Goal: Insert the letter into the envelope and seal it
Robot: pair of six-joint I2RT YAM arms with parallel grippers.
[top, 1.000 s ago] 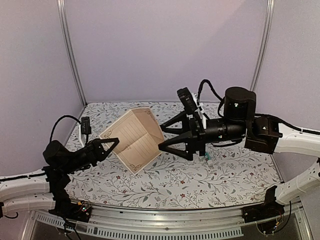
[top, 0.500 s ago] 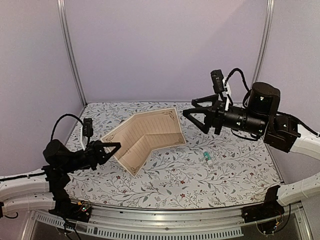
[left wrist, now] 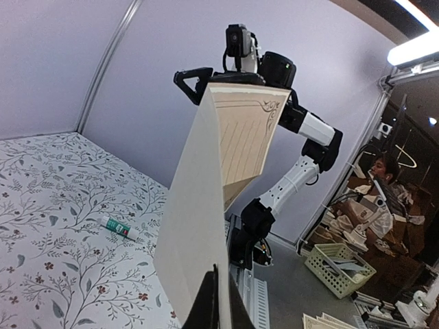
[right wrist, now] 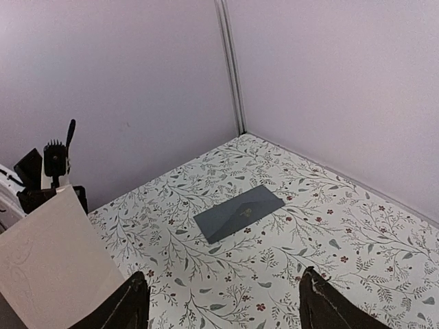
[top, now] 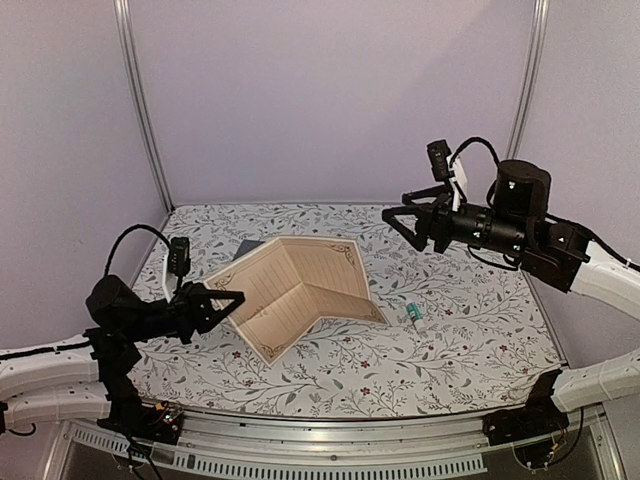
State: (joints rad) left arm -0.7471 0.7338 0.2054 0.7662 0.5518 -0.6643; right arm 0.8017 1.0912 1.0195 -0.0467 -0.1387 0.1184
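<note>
Our left gripper [top: 222, 300] pinches the left corner of the bent letter [top: 300, 285]. Our right gripper [top: 408, 222] hangs wide apart. The envelope [right wrist: 239, 212] lies far left, behind it. Held by one corner, the letter may slip.

Small teal-white tube [top: 414, 313] lying flat on floral tablecloth [top: 400, 370], 3 o'clock side, lilac walls [top: 330, 100] behind.

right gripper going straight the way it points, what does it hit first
Likely the wall beyond the tablecloth ahead of the open right gripper; the letter is off to one side. Depth unclear.
</note>
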